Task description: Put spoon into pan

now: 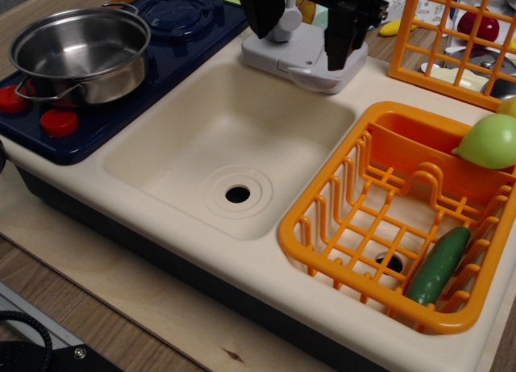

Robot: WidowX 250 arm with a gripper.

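Note:
The shiny steel pan (81, 53) stands empty on the dark blue toy stove (173, 25) at the top left, with its wire loop handle towards the front. My black gripper (302, 25) hangs at the top centre over the grey-white faucet block (302, 61). Its two fingers stand wide apart, one on each side of the faucet, and hold nothing that I can see. The light-blue spoon does not show clearly. Only a small pale patch (320, 17) shows behind the gripper, and I cannot tell what it is.
A cream sink basin (234, 138) with a drain hole lies in the middle. An orange dish basket (322, 202) at the right holds a green cucumber (439, 265) and a yellow-green fruit (492, 140). An orange grid rack (439, 33) stands at the top right. Red knobs (58, 122) sit on the stove front.

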